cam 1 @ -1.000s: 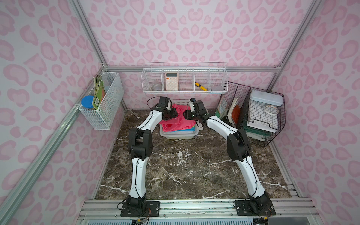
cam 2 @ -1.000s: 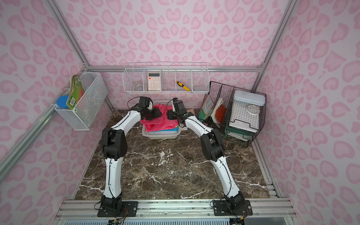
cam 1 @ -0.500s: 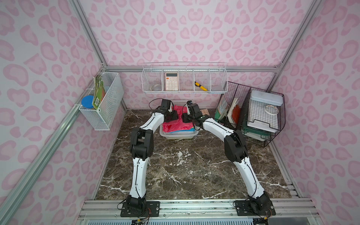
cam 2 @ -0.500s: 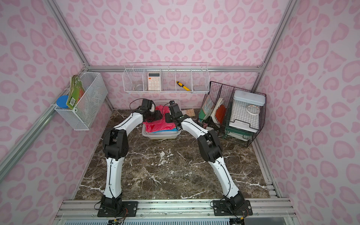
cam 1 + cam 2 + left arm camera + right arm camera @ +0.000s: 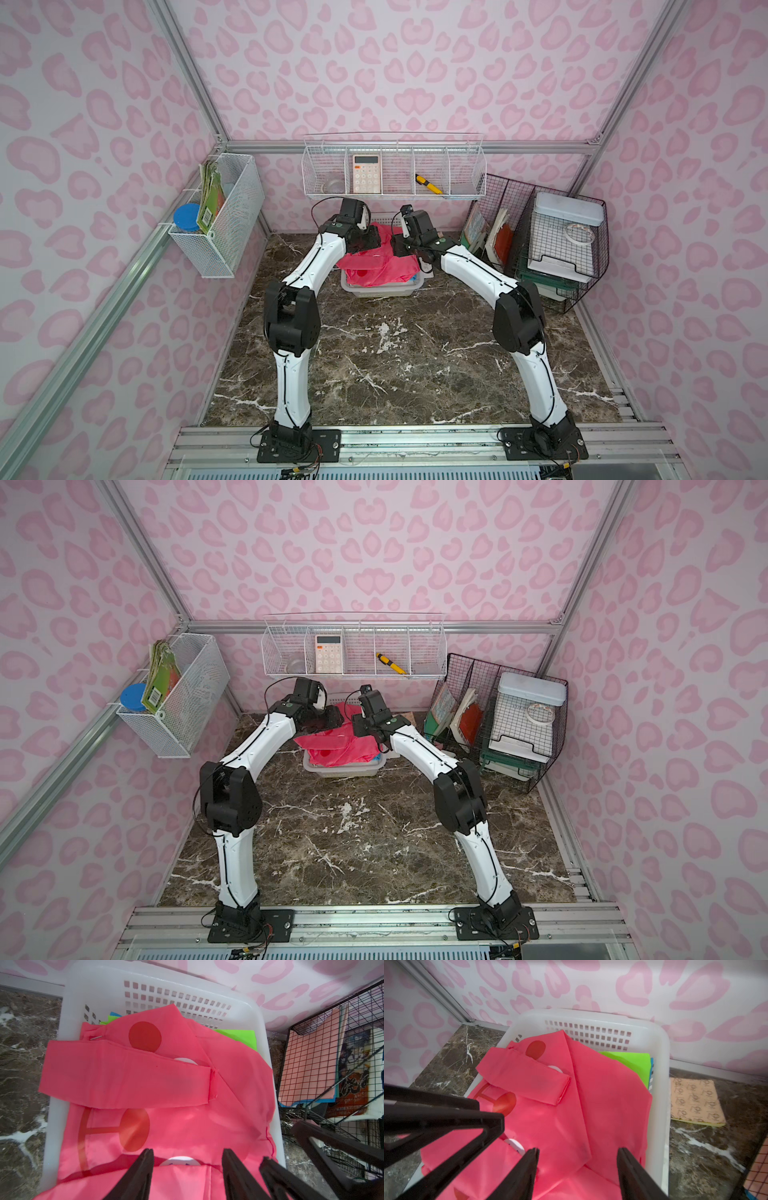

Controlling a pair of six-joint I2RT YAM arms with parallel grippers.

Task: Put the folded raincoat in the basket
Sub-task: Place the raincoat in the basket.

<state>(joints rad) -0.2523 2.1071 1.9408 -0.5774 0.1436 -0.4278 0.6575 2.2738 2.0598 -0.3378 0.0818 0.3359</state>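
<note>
**A:** We start at the left. What is the left gripper [image 5: 188, 1151] doing?

**B:** In both top views it sits in the upper middle of the frame, over the left end of the basket [image 5: 380, 292]. Its wrist camera shows its jaws standing apart above pink cloth. We see nothing pinched between them.

**A:** And the raincoat [image 5: 376, 266]?

**B:** It is just right of that claw and lies in the basket, pink with red dots. It rests on a green folded sheet [image 5: 239, 1038] that peeks out from under it. We would not call it fully settled. One folded band reaches out over the basket's left rim, and the bundle heaps a little above the rim.

**A:** Further right?

**B:** The right gripper [image 5: 578, 1149] hovers over the raincoat's right end. Its jaws are parted too, and its own camera shows them empty. Beyond it, a tan pad [image 5: 695, 1101] lies on the marble beside the basket.

**A:** So how far along are we?

**B:** We judge the main step done, since the coat is inside and neither claw holds it. What seems left is small: perhaps nudging the overhanging band inside the rim, then drawing both arms clear.
</note>
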